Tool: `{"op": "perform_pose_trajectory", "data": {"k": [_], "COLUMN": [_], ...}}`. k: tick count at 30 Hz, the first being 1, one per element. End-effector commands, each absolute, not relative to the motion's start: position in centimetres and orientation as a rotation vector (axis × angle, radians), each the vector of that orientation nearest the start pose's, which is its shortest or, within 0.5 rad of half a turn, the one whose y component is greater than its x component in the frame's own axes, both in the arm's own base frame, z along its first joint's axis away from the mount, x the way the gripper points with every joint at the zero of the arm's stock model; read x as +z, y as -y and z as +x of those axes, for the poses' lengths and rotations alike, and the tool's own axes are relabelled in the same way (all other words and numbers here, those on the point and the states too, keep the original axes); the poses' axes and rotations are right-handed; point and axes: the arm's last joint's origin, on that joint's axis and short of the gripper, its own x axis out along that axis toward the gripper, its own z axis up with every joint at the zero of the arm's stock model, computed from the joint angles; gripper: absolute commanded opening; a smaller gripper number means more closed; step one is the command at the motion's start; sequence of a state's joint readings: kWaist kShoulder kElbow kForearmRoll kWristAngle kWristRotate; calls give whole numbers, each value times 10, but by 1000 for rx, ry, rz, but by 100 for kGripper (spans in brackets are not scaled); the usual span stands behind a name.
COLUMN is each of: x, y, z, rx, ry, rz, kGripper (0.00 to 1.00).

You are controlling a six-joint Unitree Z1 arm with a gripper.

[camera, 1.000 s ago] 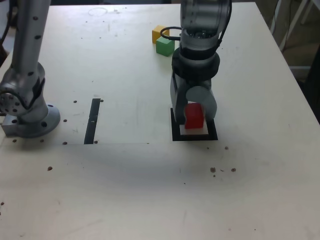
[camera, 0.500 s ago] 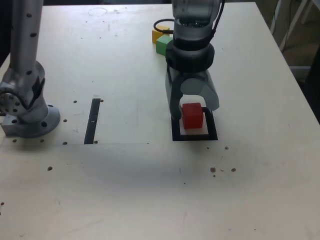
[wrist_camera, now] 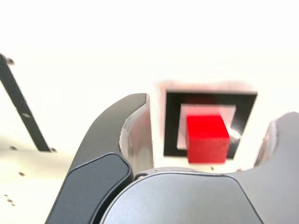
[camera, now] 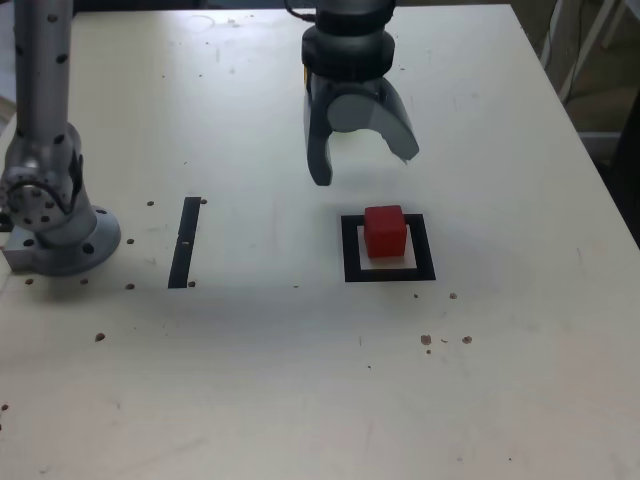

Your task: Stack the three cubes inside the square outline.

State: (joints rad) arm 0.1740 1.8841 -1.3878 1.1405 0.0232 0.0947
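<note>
The table [camera: 250, 350] is pale, almost white, with many small dark specks and some screw holes. The red cube [camera: 385, 230] stands inside the square outline [camera: 350, 250], on its pale centre, toward the far side of it. The pincer [camera: 362, 168] hangs above the table just behind the square, spread wide and holding nothing. A straight black tape strip [camera: 185, 242] lies well to the exterior view's left of the square, and further that way stands the grey arm base [camera: 55, 235]. Beyond the table's far right corner, some pale furniture legs show against a dark floor.

In the wrist view the red cube [wrist_camera: 207, 138] appears between the two pincer fingers [wrist_camera: 117, 135], apart from both.
</note>
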Motion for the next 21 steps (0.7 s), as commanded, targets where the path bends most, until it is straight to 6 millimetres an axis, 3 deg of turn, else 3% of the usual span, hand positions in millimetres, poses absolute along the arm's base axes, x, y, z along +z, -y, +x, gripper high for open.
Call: {"op": "perform_pose_trajectory", "data": {"k": [1, 11, 21], "x": [271, 290, 301], "y": [-66, -128, -181], "z": [308, 287, 272], "rx": [89, 84, 193], "ry": [-1629, -1579, -1587], "rz": [-45, -20, 61], "kGripper": [99, 99, 99]}}
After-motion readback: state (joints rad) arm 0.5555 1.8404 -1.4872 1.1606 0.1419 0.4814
